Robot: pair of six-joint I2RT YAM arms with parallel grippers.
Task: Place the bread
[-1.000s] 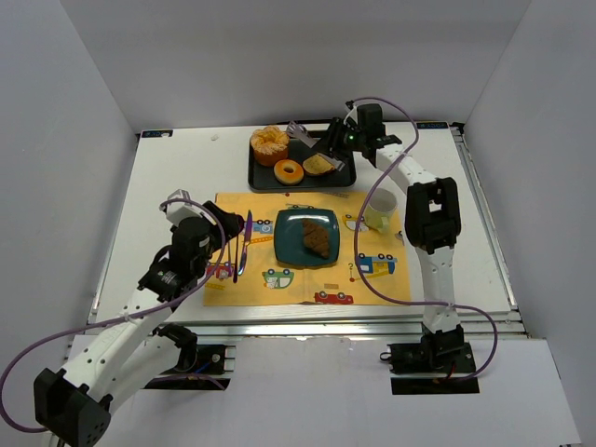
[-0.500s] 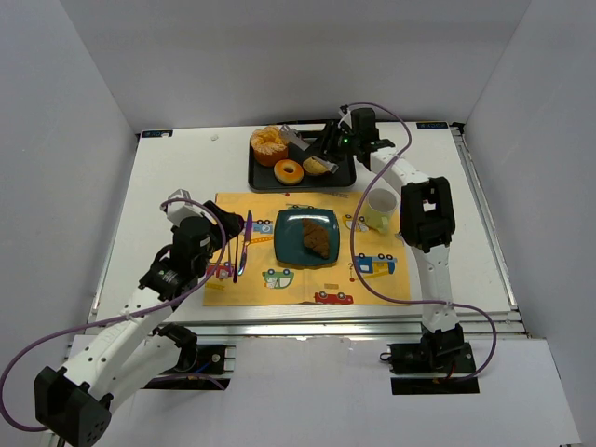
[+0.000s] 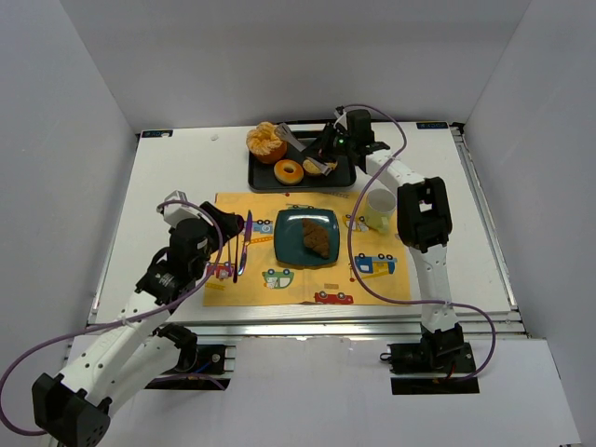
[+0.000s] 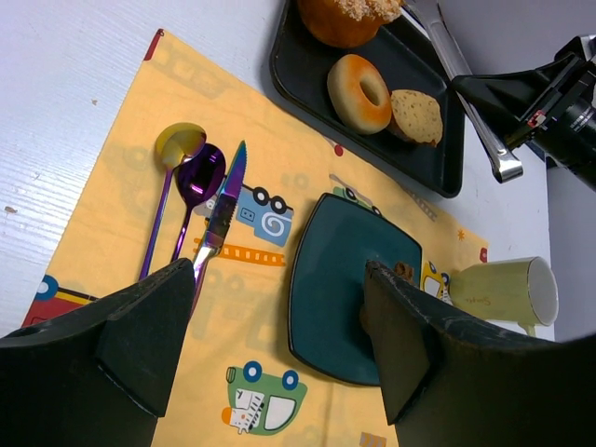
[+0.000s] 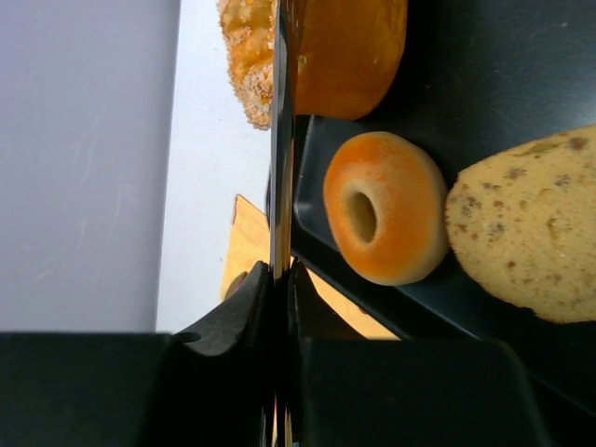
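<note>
The right gripper's jaws are clenched on a pair of metal tongs, seen edge-on in the right wrist view as a thin blade running up toward a crumb-topped cake. Whether the tongs touch the cake cannot be told. Gripper and tongs hang over the black tray at the far side of the counter. The bread slice lies flat in this tray, right beside a ring donut and apart from the tongs.

The left gripper's jaws are released and spread wide above the yellow placemat, grasping nothing. Below them lie a purple spoon and a knife side by side, to the left of a teal square plate that carries a brown pastry. A pale green mug stands upright at the placemat's right edge.
</note>
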